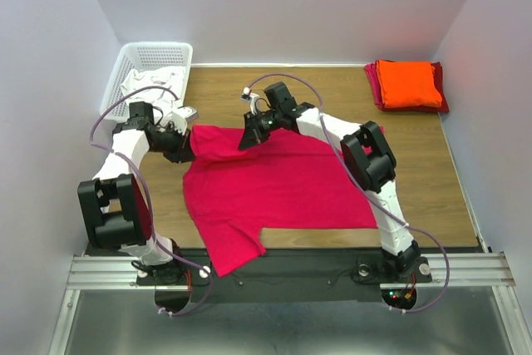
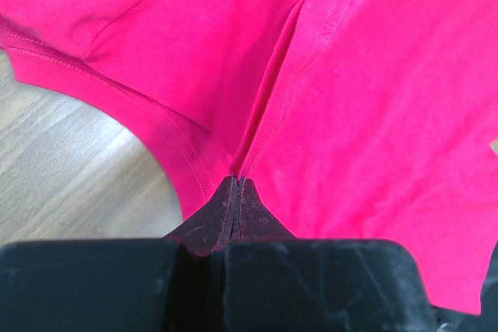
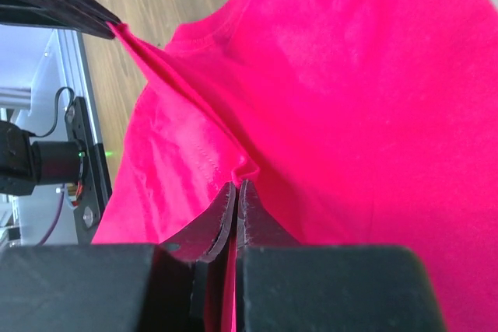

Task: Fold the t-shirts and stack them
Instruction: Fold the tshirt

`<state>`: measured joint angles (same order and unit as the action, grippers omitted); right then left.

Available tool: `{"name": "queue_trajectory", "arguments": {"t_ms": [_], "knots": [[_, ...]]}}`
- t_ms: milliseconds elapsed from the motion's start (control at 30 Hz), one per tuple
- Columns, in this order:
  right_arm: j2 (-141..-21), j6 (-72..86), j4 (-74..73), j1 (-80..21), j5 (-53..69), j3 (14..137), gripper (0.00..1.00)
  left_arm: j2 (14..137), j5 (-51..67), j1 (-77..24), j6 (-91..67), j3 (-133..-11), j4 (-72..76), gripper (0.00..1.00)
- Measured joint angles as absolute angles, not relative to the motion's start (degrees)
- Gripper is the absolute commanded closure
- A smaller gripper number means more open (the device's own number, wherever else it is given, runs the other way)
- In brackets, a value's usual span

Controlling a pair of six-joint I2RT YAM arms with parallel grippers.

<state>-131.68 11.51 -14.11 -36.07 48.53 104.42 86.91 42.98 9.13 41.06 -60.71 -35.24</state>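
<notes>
Both pairs of jaws are closed, each on a thin pinch of the magenta t-shirt (image 1: 274,197). In the left wrist view the tips meet on a narrow pleat right beside a curved hemmed edge; in the right wrist view they nip a raised ridge of cloth that runs taut toward the left arm's jaws at 10 o'clock in that picture.

The holds look shallow, so the likeliest failure is a pinch slipping out if either arm pulls hard or the two pull apart. I cannot tell whether each pinch catches one layer or two; with only the top layer held, the lower one would be left behind and the fold would bunch.

Seen from above, the two pinch points sit close together on the shirt's far edge, toward 11 o'clock of the garment. The cloth to their right has no support, so a lift from here could let that side sag and the fold land skewed.

The shirt lies across the middle of the worktop (image 1: 416,172), one sleeve (image 1: 226,253) draped over the near edge at 6 o'clock; it could drag or catch on the rail.

The folded orange t-shirt (image 1: 407,82) rests on the darker red t-shirt (image 1: 373,87) at 1 o'clock, well apart
</notes>
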Motion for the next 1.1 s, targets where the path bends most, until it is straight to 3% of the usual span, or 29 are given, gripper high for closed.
{"name": "queue_trajectory", "arguments": {"t_ms": [400,667,700,767,800,900,1100], "knots": [[-127.5,10.0,-14.1,-36.1,50.6,100.0,0.99,82.4,42.5,8.7,45.3,-58.6,-38.5,1.00],[-127.3,8.8,-14.0,-36.1,51.9,95.8,0.99,82.4,40.2,7.1,46.5,-54.4,-37.8,0.92],[-127.3,8.8,-14.0,-36.1,52.2,95.2,0.97,82.4,40.0,7.1,46.8,-54.1,-37.6,0.89],[-127.3,8.5,-14.0,-36.1,52.9,94.0,0.88,82.5,39.8,7.1,47.6,-53.9,-37.8,0.74],[-127.3,8.4,-14.1,-36.1,53.2,93.4,0.73,82.5,39.8,7.1,48.2,-53.9,-37.8,0.68],[-127.3,7.8,-14.3,-36.1,54.2,92.4,0.55,82.7,39.8,6.8,51.2,-54.0,-39.8,0.50],[-125.5,7.5,-15.2,-34.9,56.0,91.5,0.54,85.4,40.1,6.7,56.1,-57.7,-46.0,0.44]]}}
